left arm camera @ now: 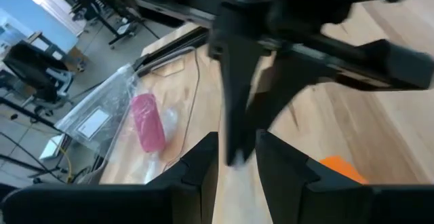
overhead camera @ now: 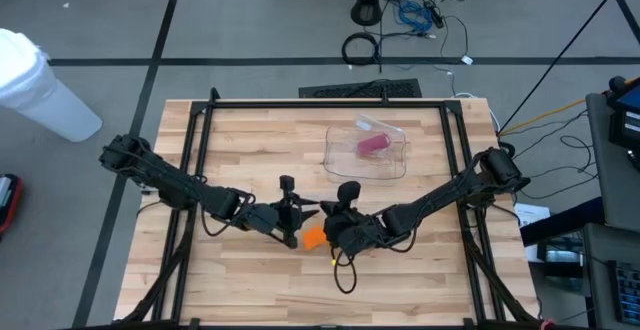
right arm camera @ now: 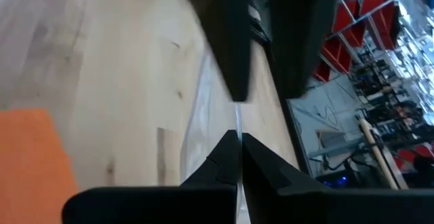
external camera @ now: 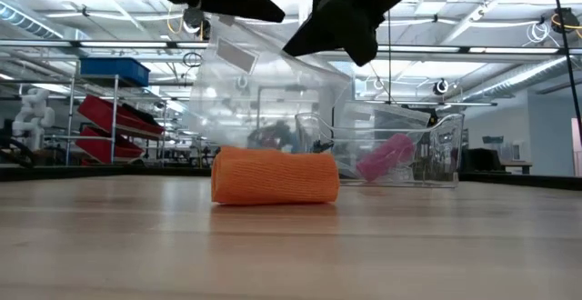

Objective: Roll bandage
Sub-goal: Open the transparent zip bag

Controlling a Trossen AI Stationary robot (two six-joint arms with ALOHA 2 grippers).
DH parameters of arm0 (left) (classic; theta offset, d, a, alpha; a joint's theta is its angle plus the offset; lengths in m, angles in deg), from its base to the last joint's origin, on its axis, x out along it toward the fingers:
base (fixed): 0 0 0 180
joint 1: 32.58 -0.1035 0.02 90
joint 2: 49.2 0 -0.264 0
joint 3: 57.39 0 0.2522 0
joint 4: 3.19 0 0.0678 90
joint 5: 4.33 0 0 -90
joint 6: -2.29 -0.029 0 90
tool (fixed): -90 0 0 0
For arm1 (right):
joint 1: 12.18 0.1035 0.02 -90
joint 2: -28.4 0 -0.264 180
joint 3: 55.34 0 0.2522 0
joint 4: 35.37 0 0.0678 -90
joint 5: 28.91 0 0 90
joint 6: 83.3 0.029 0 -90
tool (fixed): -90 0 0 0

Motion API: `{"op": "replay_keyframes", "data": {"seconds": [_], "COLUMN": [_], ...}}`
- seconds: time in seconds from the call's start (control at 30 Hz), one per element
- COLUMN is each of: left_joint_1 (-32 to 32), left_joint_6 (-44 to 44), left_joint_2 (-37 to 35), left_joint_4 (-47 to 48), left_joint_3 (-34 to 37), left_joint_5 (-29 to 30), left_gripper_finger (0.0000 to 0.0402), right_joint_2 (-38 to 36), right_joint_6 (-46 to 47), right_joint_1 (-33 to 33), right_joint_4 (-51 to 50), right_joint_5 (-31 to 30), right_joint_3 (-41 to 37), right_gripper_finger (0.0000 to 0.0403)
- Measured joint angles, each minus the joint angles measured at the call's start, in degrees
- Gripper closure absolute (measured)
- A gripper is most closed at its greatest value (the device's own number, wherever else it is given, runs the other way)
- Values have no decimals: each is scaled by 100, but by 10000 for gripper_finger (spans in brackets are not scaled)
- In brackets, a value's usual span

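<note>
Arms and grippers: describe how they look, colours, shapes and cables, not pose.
Both arms are dark, nearly black, built from slim jointed segments with bulkier housings at the joints. The left gripper and right gripper each end in two flat, tapering black fingers. A thin dark cable loops from the right arm near its gripper. A small yellow mark is visible on that cable.

An orange bandage point(external camera: 275, 175), wound into a fat, soft cylinder, lies on its side on the wooden surface point(overhead camera: 400, 280) near its middle. Its crepe fabric shows fine ribbing, and the roll rests flat, long axis running across the low view.
</note>
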Motion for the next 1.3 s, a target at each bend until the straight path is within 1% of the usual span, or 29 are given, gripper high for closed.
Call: {"op": "replay_keyframes", "data": {"seconds": [0.1, 0.33, 0.5, 0.63, 0.77, 0.87, 0.97, 1.07, 1.13, 1.17, 1.3], "left_joint_1": [-43, -89, -139, -240, -322, -341, -341, -341, -341, -341, -346], "left_joint_6": [4, 21, 286, 295, 297, 302, 306, 306, 307, 306, 319], "left_joint_2": [0, 0, 0, 0, 1, 2, 0, 2, 2, 0, 2], "left_joint_4": [57, 622, 792, 940, 1109, 1218, 1276, 1281, 1326, 1349, 1347], "left_joint_3": [0, 0, 0, 0, 1, 2, 2, 2, 2, 2, 2], "left_joint_5": [-3, -52, -51, 118, 149, 82, -395, -753, -846, -857, -861], "left_gripper_finger": [297, 297, 297, 297, 297, 299, 317, 353, 382, 390, 392], "right_joint_2": [62, 64, 64, 64, 64, 64, 64, 64, 64, 64, 64], "right_joint_6": [-9, -186, -210, -277, -411, -462, -305, -147, -56, -14, 99], "right_joint_1": [-22, -27, -27, 0, 70, 84, 86, 56, 32, 19, -33], "right_joint_4": [90, 384, 405, 421, 421, 423, 415, 382, 353, 336, 254], "right_joint_5": [63, 180, 183, 180, 197, 413, 488, 499, 497, 497, 499], "right_joint_3": [0, 0, 0, 0, 0, 0, 0, 0, 0, 0, 0], "right_gripper_finger": [403, 403, 403, 403, 403, 403, 403, 403, 403, 403, 403]}}
